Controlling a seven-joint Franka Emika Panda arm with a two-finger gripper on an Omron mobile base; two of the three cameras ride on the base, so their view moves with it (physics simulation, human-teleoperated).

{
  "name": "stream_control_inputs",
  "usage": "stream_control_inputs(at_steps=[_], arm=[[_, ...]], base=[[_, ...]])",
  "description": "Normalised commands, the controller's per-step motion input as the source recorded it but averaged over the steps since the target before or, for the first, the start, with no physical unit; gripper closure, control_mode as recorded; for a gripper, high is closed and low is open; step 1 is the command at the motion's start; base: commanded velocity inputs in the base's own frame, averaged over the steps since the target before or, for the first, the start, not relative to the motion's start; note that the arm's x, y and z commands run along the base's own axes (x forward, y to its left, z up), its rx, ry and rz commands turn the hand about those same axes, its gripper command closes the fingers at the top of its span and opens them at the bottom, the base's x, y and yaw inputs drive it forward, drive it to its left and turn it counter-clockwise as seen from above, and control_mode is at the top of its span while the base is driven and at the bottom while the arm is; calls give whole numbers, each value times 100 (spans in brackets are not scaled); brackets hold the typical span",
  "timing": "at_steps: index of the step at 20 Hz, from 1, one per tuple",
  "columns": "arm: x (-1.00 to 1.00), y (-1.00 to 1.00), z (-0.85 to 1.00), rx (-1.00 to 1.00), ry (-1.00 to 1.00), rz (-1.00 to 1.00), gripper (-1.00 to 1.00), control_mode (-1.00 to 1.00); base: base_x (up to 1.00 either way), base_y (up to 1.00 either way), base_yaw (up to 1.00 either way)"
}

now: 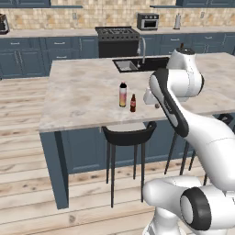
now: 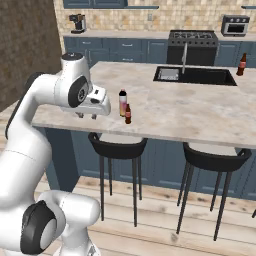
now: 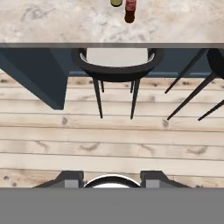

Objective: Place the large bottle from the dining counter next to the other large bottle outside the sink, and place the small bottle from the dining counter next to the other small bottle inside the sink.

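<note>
**In front of the stools, nothing held**

My gripper (image 2: 86, 115) hangs with jaws partly spread, gripping nothing. The large bottle (image 1: 123, 94) and small bottle (image 1: 133, 103) stand just beside each other near the dining counter (image 1: 82, 96) edge, well apart from the sink (image 1: 137, 64).

Glossy white arm (image 1: 197, 133), dark rounded joints

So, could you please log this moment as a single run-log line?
stage: approach | gripper: empty, short of counter edge | large bottle, small bottle: upright on dining counter | sink: not reached
</note>
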Motion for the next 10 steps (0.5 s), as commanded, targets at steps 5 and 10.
stream_control_inputs(at_steps=[5, 10], arm=[[4, 14, 1, 0, 0, 0, -100, -100], [28, 41, 37, -8, 0, 0, -100, -100]], base=[[0, 0, 0], [0, 0, 0]])
